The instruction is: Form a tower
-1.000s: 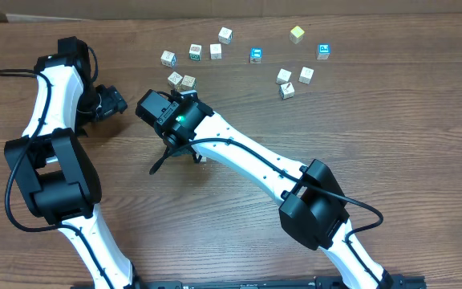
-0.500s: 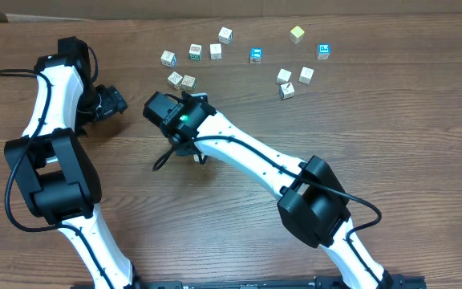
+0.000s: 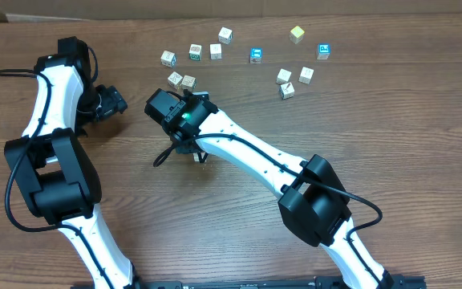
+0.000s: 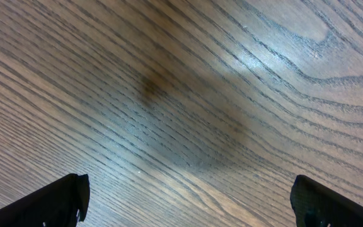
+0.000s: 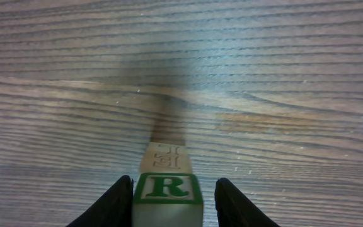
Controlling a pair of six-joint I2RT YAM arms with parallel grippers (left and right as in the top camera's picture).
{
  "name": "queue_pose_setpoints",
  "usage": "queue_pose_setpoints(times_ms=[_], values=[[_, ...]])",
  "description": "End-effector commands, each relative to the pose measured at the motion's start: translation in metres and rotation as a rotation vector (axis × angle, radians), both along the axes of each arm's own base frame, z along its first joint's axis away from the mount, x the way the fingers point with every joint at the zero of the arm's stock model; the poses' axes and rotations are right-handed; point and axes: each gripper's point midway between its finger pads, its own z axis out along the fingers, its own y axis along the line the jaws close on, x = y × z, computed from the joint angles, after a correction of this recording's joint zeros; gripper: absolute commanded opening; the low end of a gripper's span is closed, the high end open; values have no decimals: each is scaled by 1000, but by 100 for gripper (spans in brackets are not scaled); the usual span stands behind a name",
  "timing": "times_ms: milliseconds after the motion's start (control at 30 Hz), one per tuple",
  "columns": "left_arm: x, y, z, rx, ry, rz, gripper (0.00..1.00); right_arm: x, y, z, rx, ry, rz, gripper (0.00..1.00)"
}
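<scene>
- Wood-grain table (image 3: 391, 120) throughout, cardboard (image 3: 135, 6) along the far edge.
- Nearest, mid-table: right gripper (image 5: 172, 197) points down and straddles the green-R cube (image 5: 167, 188). Fingers (image 5: 113, 205) sit tight along both flanks with a thin sliver on one side; cannot tell whether pinching or just short of contact.
- Same spot, the tower (image 5: 167, 157): shows only as the R cube plus two more pale printed faces just beyond it. Cannot tell whether stacked under or sitting beside. Mostly hidden below the wrist from overhead.
- Further left: left gripper (image 4: 186, 200) spread wide, holds nothing, hovers over bare wood well apart from any cube.
- Far side: loose pale cubes (image 3: 216, 51) scattered in a band, roughly a dozen counting two blue cubes (image 3: 256, 54) and the yellow cube (image 3: 297, 34). None stacked.
- Progress, judged: early. Three cubes at most in the column, nearly all stock unplaced.
- Left to do, probably: secure the R cube, seat it square, then fetch pale cubes one by one from the far band.
</scene>
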Motion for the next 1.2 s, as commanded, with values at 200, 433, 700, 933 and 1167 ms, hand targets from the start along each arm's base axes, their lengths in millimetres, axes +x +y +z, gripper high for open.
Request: queue_pose_setpoints(times_ms=[200, 433, 700, 933, 1167], values=[[1, -2, -4, 3, 11, -18, 100, -3, 4, -2, 23, 18, -5, 39], [1, -2, -4, 3, 11, -18, 99, -8, 8, -4, 46, 50, 2, 36], [1, -2, -4, 3, 11, -18, 100, -9, 8, -4, 50, 54, -7, 36], [1, -2, -4, 3, 11, -18, 100, -9, 7, -4, 55, 53, -45, 35], [1, -2, -4, 3, 11, -18, 100, -5, 6, -3, 52, 32, -74, 35]])
